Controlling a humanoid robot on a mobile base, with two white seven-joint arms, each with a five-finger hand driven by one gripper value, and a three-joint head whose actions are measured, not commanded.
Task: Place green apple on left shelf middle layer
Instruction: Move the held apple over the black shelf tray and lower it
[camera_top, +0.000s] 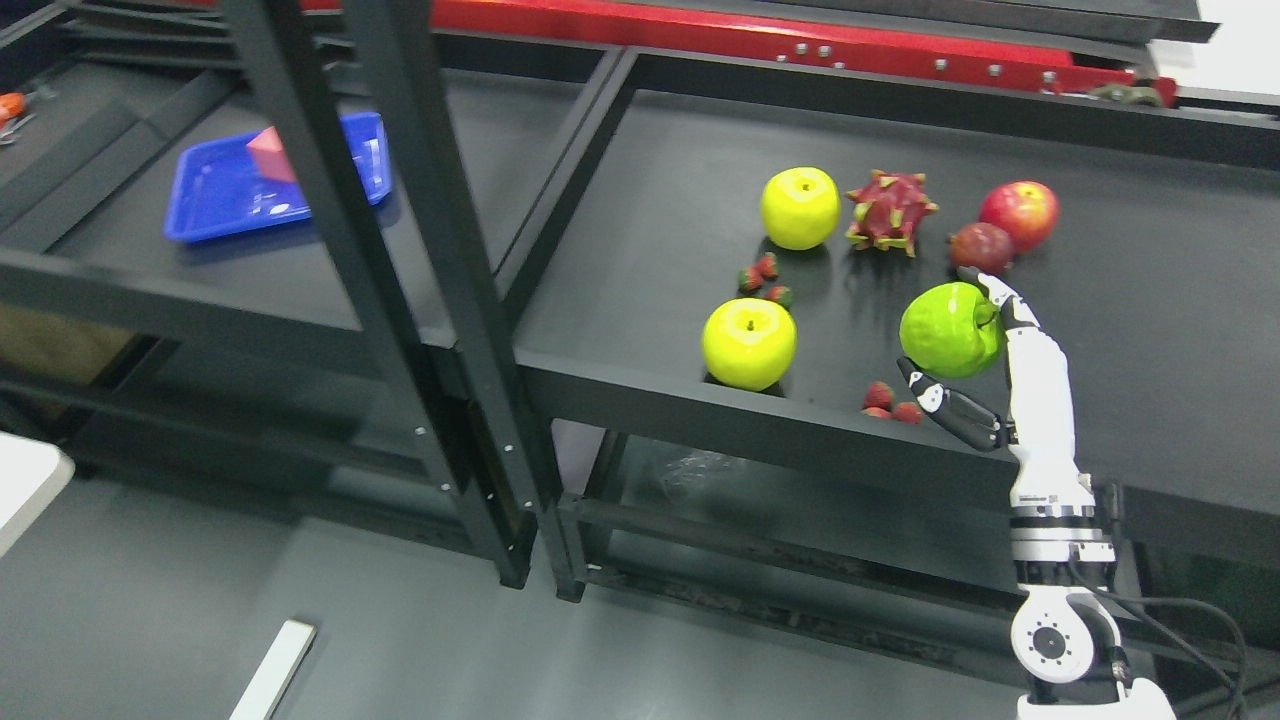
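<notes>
A bright green apple sits in my right hand over the right shelf's middle layer. My fingers curl around its far side and my thumb presses from below, so the hand is shut on it. The arm rises from the lower right corner. The left shelf's middle layer lies far to the left, past two dark uprights. My left arm is out of sight.
On the right shelf lie two yellow-green apples, a dragon fruit, a red apple, a dark red fruit and small strawberries. A blue tray holding a pink block rests on the left shelf.
</notes>
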